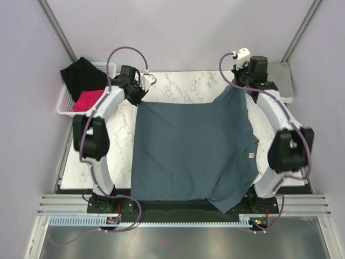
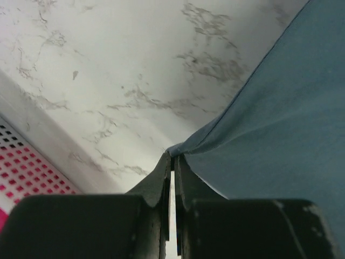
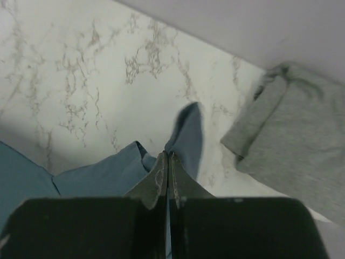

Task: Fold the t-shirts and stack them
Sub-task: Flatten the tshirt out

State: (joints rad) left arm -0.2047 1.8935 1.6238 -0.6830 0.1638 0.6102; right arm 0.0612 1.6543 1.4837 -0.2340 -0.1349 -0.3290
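1. Lying spread across the middle of the white marble-veined tabletop point(image 1: 178, 81), the dark slate-blue soft cloth t-shirt point(image 1: 188, 145) covers most of the working area. Its near edge reaches the table's front edge, and one lower corner droops over that edge on the right.
2. Its small white neck label point(image 1: 250, 155) shows on the right side, so I judge that the collar-to-hem axis runs across the table, right to left, rather than away from the arms.
3. The far edge runs side to side between the two grippers, and the rest of the shirt lies from them toward the arm bases.
4. The left gripper point(image 2: 172, 156) is closed to a hairline gap, with the far-left corner of the blue cloth pinched at its tips, low over the marble.
5. The right gripper point(image 3: 168, 155) is fully closed on the far-right corner, which tents up to it, with a flap of cloth poking past the tips.
6. Each arm is nearest its own corner. A fold would likely carry the held edge toward the near one, with both arms moving together to keep it taut.
7. The light heather-grey cloth t-shirt point(image 3: 291, 135) lies neatly folded at the far right corner, just beyond the right gripper and apart from the blue shirt.
8. A white perforated plastic basket point(image 1: 63, 105) off the table's far left holds black cloth point(image 1: 81, 75) and pink cloth point(image 1: 89, 100).
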